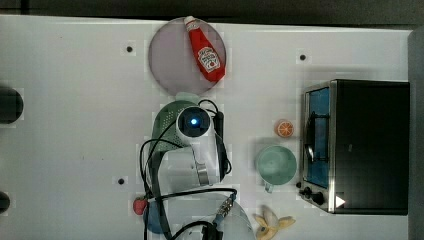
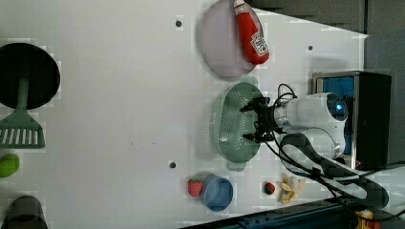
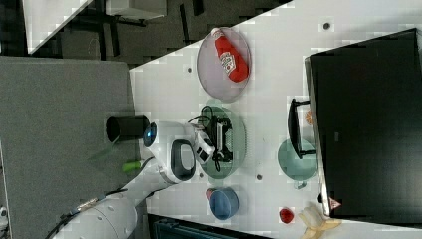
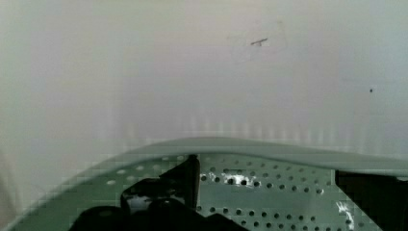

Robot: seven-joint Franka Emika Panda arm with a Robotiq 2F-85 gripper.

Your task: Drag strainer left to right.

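gripper (image 2: pixel 253 120): hung over the strainer's bowl with its jaws spread wide, holding nothing; in the wrist view the two dark fingers (image 4: pixel 185 180) stood inside the perforated wall, just short of the rim.
strainer (image 2: pixel 234 125): sat on the white table (image 2: pixel 119 95) under the arm, between the lilac plate (image 2: pixel 219 45) and the blue bowl (image 2: pixel 217 192) in the left view; in the top view it was left of the teal mug (image 1: pixel 276 164) and the toaster oven (image 1: pixel 365 145).
look: pale mint-green plastic, rounded bowl peppered with small holes, a small tab at each end of the rim.
handling, as a judgement: probably light and stiff, with a smooth base that should slide easily on the table; a high push might tip it rather than move it.
where to take hold: likely the rim or wall nearest the fingers, pinched between the jaws, or hooked from inside and pulled.
farther off: a ketchup bottle (image 2: pixel 251 33) lay across the plate, well apart from the strainer; an orange slice (image 1: pixel 285 128) lay by the oven.
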